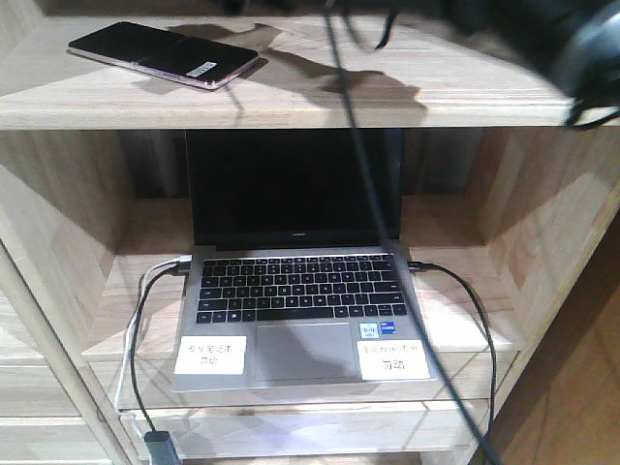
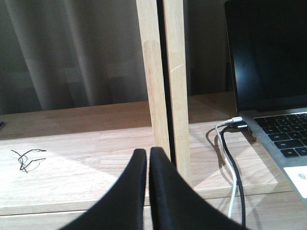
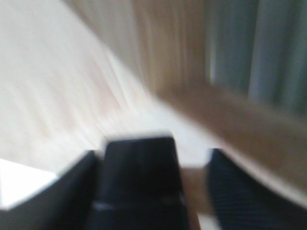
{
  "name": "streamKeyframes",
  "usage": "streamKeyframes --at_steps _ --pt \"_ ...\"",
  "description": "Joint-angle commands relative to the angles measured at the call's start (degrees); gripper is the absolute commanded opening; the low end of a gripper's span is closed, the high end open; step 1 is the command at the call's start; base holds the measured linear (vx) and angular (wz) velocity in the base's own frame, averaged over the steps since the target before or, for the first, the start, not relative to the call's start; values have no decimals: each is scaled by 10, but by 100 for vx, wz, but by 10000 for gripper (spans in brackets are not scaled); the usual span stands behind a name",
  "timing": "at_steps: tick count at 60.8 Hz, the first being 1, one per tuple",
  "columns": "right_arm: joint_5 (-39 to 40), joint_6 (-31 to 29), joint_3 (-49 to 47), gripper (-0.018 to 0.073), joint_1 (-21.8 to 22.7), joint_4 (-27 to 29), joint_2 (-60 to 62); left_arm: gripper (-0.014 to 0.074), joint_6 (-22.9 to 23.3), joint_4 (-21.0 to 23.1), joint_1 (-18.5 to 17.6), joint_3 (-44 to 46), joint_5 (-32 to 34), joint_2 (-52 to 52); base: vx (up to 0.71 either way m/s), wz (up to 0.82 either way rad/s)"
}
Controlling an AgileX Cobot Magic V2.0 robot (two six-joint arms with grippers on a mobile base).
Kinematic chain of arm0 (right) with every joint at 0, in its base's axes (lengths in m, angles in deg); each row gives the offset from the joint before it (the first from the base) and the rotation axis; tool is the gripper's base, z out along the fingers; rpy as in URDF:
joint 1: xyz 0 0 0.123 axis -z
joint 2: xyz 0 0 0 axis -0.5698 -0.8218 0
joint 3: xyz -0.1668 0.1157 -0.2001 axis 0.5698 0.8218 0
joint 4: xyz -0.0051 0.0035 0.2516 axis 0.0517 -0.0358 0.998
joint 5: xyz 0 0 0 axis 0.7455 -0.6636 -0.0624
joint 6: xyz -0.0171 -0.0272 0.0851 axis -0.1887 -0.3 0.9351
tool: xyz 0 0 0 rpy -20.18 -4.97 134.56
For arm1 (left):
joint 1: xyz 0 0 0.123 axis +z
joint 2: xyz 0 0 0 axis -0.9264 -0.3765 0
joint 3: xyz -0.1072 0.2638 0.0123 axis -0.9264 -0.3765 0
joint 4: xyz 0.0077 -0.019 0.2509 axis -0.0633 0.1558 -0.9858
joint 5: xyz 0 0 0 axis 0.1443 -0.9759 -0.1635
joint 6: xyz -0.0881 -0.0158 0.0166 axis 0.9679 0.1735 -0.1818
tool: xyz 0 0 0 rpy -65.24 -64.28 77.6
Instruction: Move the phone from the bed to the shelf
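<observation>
One phone (image 1: 165, 54) lies flat on the top board of the shelf (image 1: 407, 92).
Left gripper (image 2: 147, 155) jaws pressed together, empty; right gripper (image 3: 192, 158) jaws apart, blurred, above pale wood.

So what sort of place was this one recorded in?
Probably a bedroom or staged home room: a pale wooden plank shelf holding a glossy black phone, an open grey laptop below, grey curtains behind.

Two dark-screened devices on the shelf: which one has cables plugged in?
The open grey laptop on the lower board, a cable at each side. The phone on the top board has none.
</observation>
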Motion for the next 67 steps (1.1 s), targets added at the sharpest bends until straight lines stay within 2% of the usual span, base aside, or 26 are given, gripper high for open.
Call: streamKeyframes --at_steps 1,10,16,21,45,67 --pt "18 33 -19 230 4 -20 57 1 3 5 1 13 41 7 0 0" --pt "7 90 -19 -16 4 -88 91 1 3 5 1 13 41 7 0 0" --pt "-15 129 -17 -10 4 -135 111 1 3 5 1 13 41 7 0 0" --pt "-13 135 17 -6 4 -148 138 1 3 5 1 13 41 7 0 0" --pt "191 94 406 -6 4 -150 391 1 3 5 1 13 41 7 0 0" --pt "214 88 657 -6 4 -150 610 1 3 5 1 13 41 7 0 0"
